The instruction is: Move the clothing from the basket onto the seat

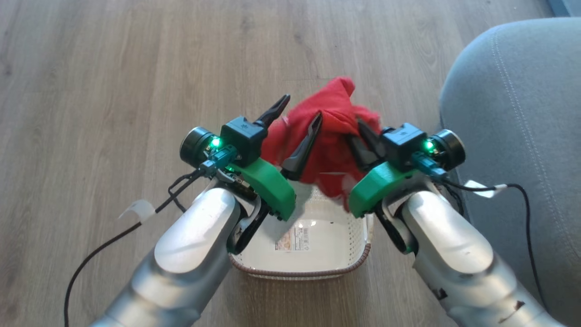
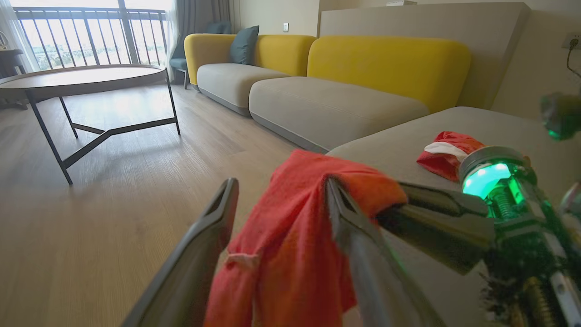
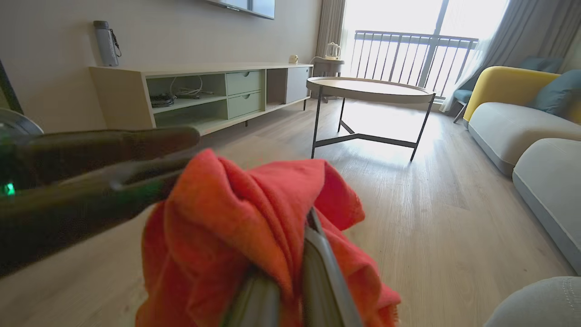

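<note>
A red piece of clothing hangs bunched above the cream basket, whose inside shows just a paper label. My right gripper is shut on its right side; in the right wrist view the fabric bulges over the closed right gripper. My left gripper is open, and the cloth drapes over one of its fingers. A second red garment with white trim lies on the grey seat, which stands at the right of the head view.
Wooden floor surrounds the basket. A round coffee table on dark legs stands farther off, with a yellow-backed sofa and a low TV cabinet along the walls. Loose black cables trail from both wrists.
</note>
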Robot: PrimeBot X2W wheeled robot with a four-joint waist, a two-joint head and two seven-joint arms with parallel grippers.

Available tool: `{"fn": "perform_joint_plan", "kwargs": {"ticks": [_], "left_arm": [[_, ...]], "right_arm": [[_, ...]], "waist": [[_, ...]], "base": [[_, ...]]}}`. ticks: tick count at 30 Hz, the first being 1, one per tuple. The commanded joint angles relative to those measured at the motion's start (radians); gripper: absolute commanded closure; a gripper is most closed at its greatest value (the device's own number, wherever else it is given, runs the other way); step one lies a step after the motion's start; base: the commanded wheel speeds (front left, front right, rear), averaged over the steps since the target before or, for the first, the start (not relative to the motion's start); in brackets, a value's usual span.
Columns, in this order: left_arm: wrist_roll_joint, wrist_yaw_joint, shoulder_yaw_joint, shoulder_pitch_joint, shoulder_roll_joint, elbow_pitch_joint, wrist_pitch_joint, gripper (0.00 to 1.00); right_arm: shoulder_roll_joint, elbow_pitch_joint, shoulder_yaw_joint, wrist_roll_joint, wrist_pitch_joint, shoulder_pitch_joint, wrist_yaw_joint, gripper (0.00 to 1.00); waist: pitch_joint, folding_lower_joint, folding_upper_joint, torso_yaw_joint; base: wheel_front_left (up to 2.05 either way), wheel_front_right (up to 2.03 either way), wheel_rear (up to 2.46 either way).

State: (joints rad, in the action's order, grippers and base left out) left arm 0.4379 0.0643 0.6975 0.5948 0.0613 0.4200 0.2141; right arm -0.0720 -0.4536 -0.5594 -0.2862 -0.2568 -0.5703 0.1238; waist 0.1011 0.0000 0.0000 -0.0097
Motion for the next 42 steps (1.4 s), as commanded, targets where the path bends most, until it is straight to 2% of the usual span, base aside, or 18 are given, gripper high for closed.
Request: {"fn": "perform_joint_plan", "kwargs": {"ticks": [1,8,15,16,18,20,30,31,42], "left_arm": [[-0.004,0.009,-0.028,0.055,0.023,-0.017,0.014,0.00],[0.027,0.047,0.000,0.042,0.041,0.015,0.029,0.00],[0.053,0.061,0.038,0.035,0.068,0.029,0.037,0.00],[0.053,0.061,0.038,0.035,0.068,0.029,0.037,0.00],[0.065,0.064,0.055,0.032,0.078,0.028,0.040,0.00],[0.069,0.064,0.061,0.032,0.080,0.028,0.040,0.00],[0.095,0.066,0.102,0.036,0.099,0.003,0.046,0.00],[0.099,0.066,0.107,0.034,0.102,-0.003,0.046,0.00],[0.160,0.066,0.243,0.114,0.089,-0.017,0.047,0.00]], "right_arm": [[0.020,0.056,0.019,0.006,-0.005,0.001,0.007,1.00],[0.014,0.146,0.119,0.014,-0.005,0.073,0.007,1.00],[0.015,0.207,0.197,0.016,-0.005,0.115,0.007,1.00],[0.015,0.207,0.197,0.016,-0.005,0.115,0.007,1.00],[0.016,0.230,0.225,0.013,-0.005,0.128,0.007,1.00],[0.017,0.238,0.234,0.014,-0.005,0.133,0.007,1.00],[0.020,0.296,0.290,0.008,-0.005,0.176,0.007,1.00],[0.020,0.303,0.300,0.007,-0.005,0.186,0.007,1.00],[0.021,0.423,0.457,0.005,-0.005,0.287,0.007,1.00]], "waist": [[0.005,0.0000,0.0000,-0.013],[0.014,0.0000,0.0000,-0.079],[0.014,0.0000,0.0000,-0.190],[0.014,0.0000,0.0000,-0.190],[0.016,0.0000,0.0000,-0.249],[0.016,0.0000,0.0000,-0.269],[0.007,0.0000,0.0000,-0.471],[0.002,0.0000,0.0000,-0.506],[0.039,0.0000,0.0000,-0.545]], "base": [[0.00,0.00,0.00],[0.00,0.00,0.00],[0.00,0.00,0.00],[0.00,0.00,0.00],[0.00,0.00,0.00],[0.00,0.00,0.00],[0.00,0.00,0.00],[0.00,0.00,0.00],[0.00,0.00,0.00]]}}
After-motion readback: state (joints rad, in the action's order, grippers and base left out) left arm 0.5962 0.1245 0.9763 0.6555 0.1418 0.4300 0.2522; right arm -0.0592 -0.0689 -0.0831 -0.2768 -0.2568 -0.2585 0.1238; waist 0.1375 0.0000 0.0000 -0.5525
